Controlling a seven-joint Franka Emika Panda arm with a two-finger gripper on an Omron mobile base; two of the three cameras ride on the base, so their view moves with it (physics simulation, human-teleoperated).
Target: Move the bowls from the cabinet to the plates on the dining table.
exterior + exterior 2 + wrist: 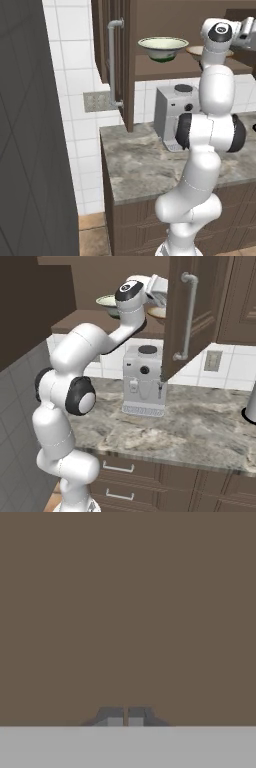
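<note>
The dark brown cabinet (165, 70) stands open above the counter, its door (200, 306) swung out. On its shelf sits the cream-white bowl (162, 48) with a greenish inside, half hidden behind my arm in the right base view (106, 302). Right of it is the tan bowl (196, 50), mostly covered by the open door there, with a sliver showing by the door edge (156, 314). My arm reaches up in front of the cabinet, the hand pointing at the open door. My gripper (125, 717) is shut with nothing between its fingertips, facing a plain brown cabinet surface. The plates and the dining table are out of view.
A grey coffee machine (175, 117) stands on the mottled stone counter (145, 170) under the cabinet. The open door's long silver handle (187, 316) hangs close to my hand. A dark tall panel (30, 130) closes off the left. Drawers (150, 476) sit below the counter.
</note>
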